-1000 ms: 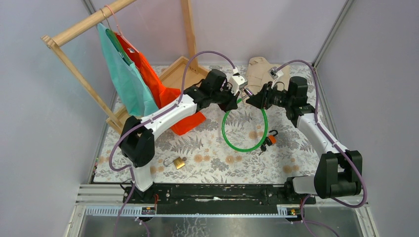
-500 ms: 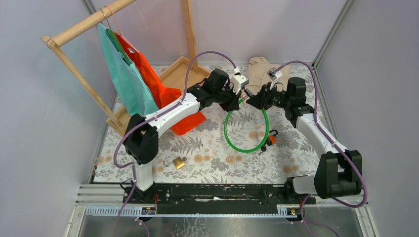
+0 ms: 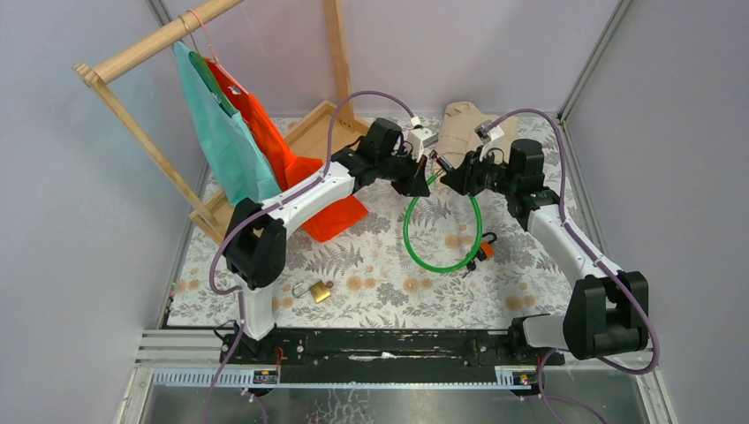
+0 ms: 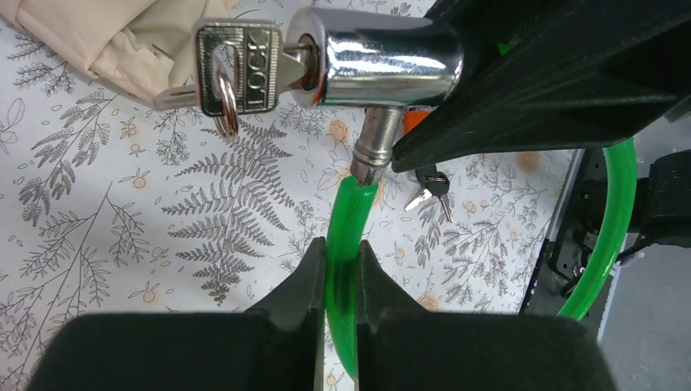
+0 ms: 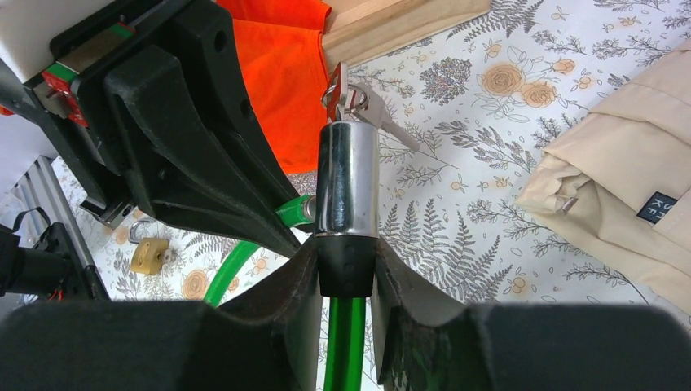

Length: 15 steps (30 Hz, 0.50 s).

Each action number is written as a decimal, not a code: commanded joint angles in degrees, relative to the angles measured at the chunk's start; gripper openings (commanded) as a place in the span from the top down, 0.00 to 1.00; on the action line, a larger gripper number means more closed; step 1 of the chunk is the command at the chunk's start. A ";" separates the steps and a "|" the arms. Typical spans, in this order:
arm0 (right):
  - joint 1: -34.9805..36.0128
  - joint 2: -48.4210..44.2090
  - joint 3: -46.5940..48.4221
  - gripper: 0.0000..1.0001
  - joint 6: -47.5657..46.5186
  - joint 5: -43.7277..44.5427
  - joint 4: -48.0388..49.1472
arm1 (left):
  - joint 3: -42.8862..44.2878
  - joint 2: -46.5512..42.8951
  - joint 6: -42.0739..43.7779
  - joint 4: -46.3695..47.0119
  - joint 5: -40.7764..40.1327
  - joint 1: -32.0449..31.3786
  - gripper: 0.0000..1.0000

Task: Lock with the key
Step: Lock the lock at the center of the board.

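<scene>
A green cable lock (image 3: pixel 439 268) hangs in a loop between both arms above the floral table. My left gripper (image 4: pixel 342 248) is shut on the green cable (image 4: pixel 346 216) just below its metal pin end (image 4: pixel 373 147), which meets the side of the chrome lock cylinder (image 4: pixel 383 61). A silver key (image 4: pixel 236 65) on a ring sits in the cylinder's end. My right gripper (image 5: pixel 346 252) is shut on the black collar (image 5: pixel 346 273) under the chrome cylinder (image 5: pixel 347 175), with the key (image 5: pixel 358 102) at the top. In the top view the left gripper (image 3: pixel 422 184) and the right gripper (image 3: pixel 449 177) nearly touch.
A brass padlock (image 3: pixel 320 291) lies front left. A small orange padlock with keys (image 3: pixel 483 250) lies right of the loop. A beige garment (image 3: pixel 464 124) is at the back. A wooden rack (image 3: pixel 150 44) holds teal cloth (image 3: pixel 225 132) and orange cloth (image 3: pixel 291 168) on the left.
The left arm has turned its gripper a little, keeping the cable end at the cylinder. The loop has shifted slightly right. Both grips are unchanged.
</scene>
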 commanded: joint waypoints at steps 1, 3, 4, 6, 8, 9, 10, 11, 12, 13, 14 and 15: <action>2.60 -0.30 -0.45 1.00 -0.67 -2.23 1.01 | 1.53 0.20 -2.64 9.62 2.71 0.39 1.00; 2.82 -0.06 -0.44 1.00 -0.96 -2.94 1.08 | 1.76 0.61 -2.05 9.41 2.95 0.36 1.00; 2.77 -0.01 -0.40 1.00 -1.07 -3.59 1.16 | 2.12 0.83 -1.52 8.94 2.88 0.36 1.00; 2.78 0.35 -0.20 1.00 -1.36 -5.05 0.94 | 2.99 1.40 0.07 7.43 2.33 0.36 1.00; 2.83 0.67 0.65 1.00 -2.38 -5.52 -0.41 | 3.89 1.75 2.15 5.72 0.71 0.34 1.00; 2.79 0.77 0.99 1.00 -2.97 -5.19 -1.03 | 3.88 1.58 3.25 5.44 -0.02 0.36 1.00; 2.77 0.79 1.24 1.00 -3.54 -4.41 -1.71 | 3.82 1.47 4.07 5.40 -0.58 0.37 1.00; 2.84 0.79 1.21 1.00 -3.96 -3.98 -1.93 | 3.87 1.41 5.00 5.40 -0.72 0.34 1.00; 2.91 0.83 1.33 1.00 -4.24 -3.81 -2.09 | 4.04 1.36 5.48 5.40 -0.69 0.36 1.00; 3.14 0.93 1.38 1.00 -4.37 -3.87 -2.33 | 4.13 1.36 6.01 5.46 -0.66 0.37 1.00; 3.41 1.14 1.51 1.00 -4.66 -4.01 -2.63 | 4.40 1.50 6.68 5.48 -0.69 0.37 1.00; 3.92 1.31 1.82 1.00 -5.06 -3.64 -3.26 | 4.65 1.57 7.57 5.42 -1.04 0.32 1.00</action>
